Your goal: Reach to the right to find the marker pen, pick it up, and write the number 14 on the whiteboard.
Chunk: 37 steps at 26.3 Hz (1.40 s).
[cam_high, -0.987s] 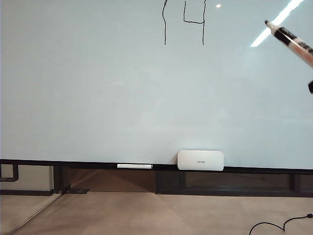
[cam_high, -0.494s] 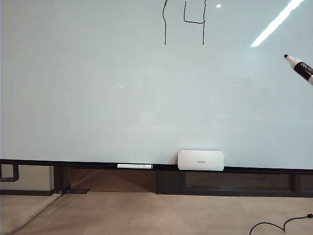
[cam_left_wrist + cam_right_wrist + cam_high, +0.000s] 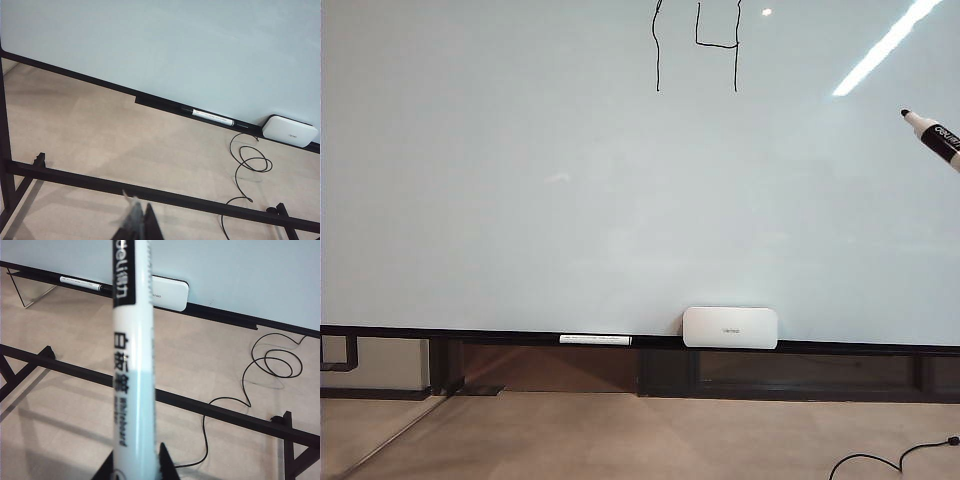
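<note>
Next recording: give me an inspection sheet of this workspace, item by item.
Surface: whiteboard, glossy, mostly blank, dark ledge along its lower edge.
Job's things: number 14 drawn near the top edge; marker pen off the board at the exterior view's right edge.
Clutter: white box and second marker resting on the ledge.
Grippers: right gripper shut on the marker pen; left gripper shut, holding nothing, high over the floor.
Cables: black cable coiled on the floor.
Surroundings: beige floor, black frame bars.
</note>
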Motion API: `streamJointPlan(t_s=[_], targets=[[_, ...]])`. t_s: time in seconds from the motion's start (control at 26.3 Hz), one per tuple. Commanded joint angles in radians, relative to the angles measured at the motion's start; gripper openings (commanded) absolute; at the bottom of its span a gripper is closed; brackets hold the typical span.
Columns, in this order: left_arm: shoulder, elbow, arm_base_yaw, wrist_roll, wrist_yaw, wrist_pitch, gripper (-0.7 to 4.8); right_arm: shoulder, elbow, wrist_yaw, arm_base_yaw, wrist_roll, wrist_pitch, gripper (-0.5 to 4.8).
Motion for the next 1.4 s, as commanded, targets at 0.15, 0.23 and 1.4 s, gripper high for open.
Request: streamJointPlan(t_s=[0.15,0.23,1.4], targets=[[0.000,-0.004,0.000,0.001,0.003,0.000,-0.05,0.000,0.005,0.006,0.001,0.000,0.017,-0.01],[0.000,-0.004,0.000,0.001,0.003,0.001,-0.05,0.000,0.005,0.006,0.001,0.000,0.017,-0.01],[0.000,-0.004,0.000,0.000,0.003,0.000,-0.06,-0.044,0.005,0.001,-0.255,0.000,0.017,-0.01]])
